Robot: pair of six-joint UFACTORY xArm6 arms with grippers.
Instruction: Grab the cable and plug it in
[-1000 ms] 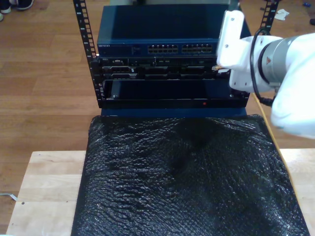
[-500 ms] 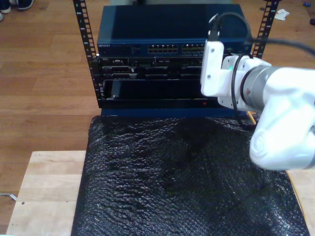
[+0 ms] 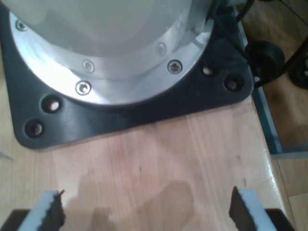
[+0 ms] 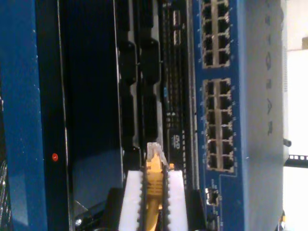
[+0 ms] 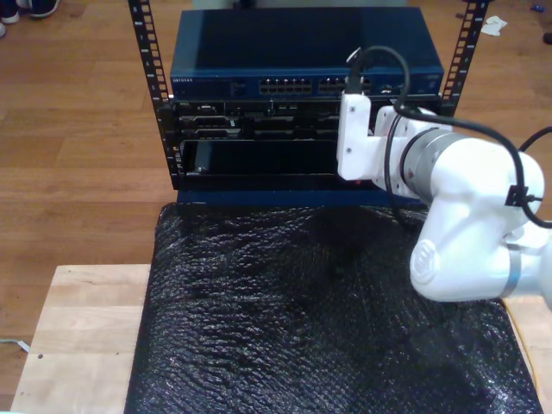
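The second gripper (image 4: 155, 202) clamps its white fingers (image 4: 132, 199) on the yellow-orange network cable (image 4: 153, 185); its clear plug (image 4: 155, 153) points lengthwise at the blue rack switch (image 4: 236, 96). The first gripper (image 3: 144, 211) stands open over the wooden surface (image 3: 159, 163).

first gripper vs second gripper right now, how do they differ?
My first gripper stands open with nothing between its pads, above the pale wooden tabletop. My second gripper is shut on the yellow-orange network cable, whose clear plug points at the blue rack switch. Both have white fingers with dark ridged pads.
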